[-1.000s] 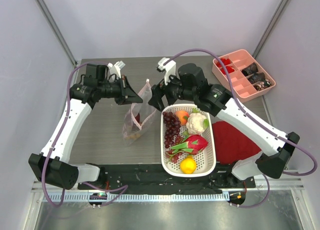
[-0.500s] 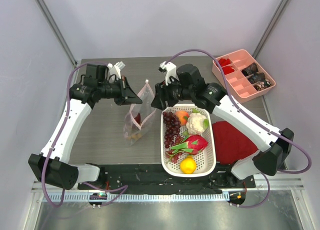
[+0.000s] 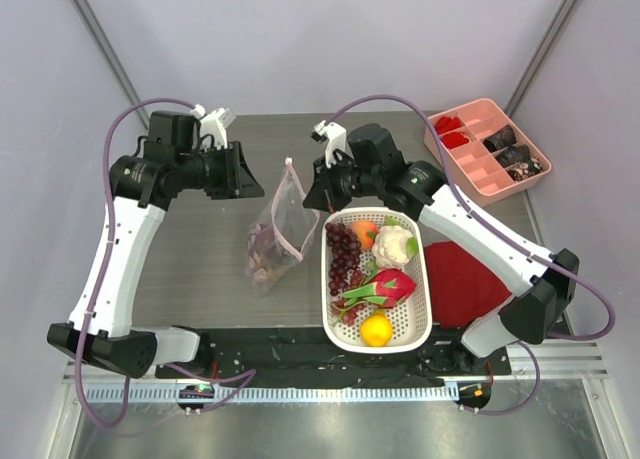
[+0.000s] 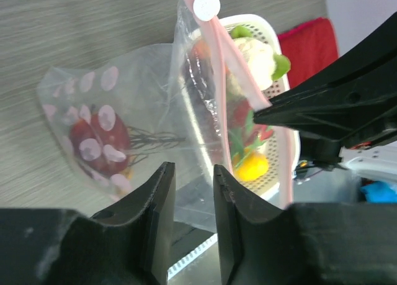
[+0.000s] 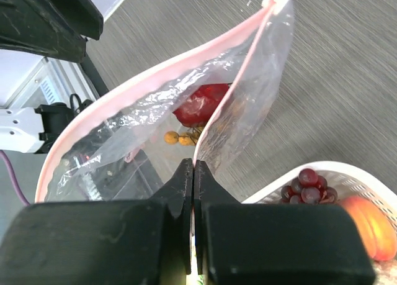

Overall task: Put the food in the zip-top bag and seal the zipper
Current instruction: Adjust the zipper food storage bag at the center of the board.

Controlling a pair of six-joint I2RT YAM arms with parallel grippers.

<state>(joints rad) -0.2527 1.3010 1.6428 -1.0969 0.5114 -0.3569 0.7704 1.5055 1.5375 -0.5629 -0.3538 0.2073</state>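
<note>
We are pinching the bag (image 3: 281,229) rim, centre frame, right claw (image 5: 193,167) clamped; left claw (image 4: 191,171) is hanging apart, empty. Lift gently so the mouth gapes.

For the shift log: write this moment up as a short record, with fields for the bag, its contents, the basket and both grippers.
zip-top bag: left of the white basket, mouth open
zipper: unsealed
in bag: dark red fruit
in basket: grapes, orange, white bulb, dragon fruit, lemon
left gripper: open, clear of the bag
right gripper: shut on the bag's mouth edge
</note>
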